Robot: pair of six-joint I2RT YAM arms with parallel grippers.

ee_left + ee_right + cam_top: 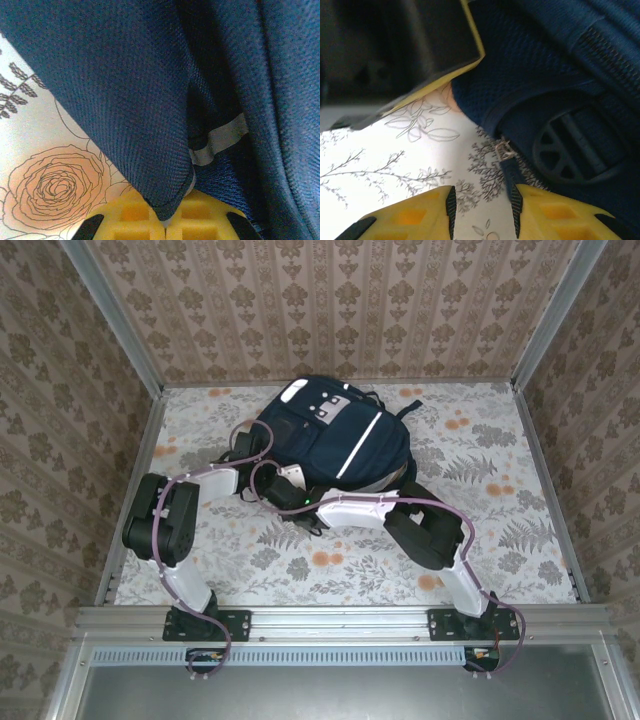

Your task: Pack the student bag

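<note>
Soft and floppy, the student bag bunches right ahead of the left gripper, which pinches a fold of its cloth. The right gripper stands partly parted, with the zip pull just beyond its gap, likely a surer hold than slack fabric.

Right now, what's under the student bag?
The student bag lies on the floral table cover, which shows round its edges. The left gripper pinches a fold of its fabric. Anything beneath the bag's middle is covered.
</note>
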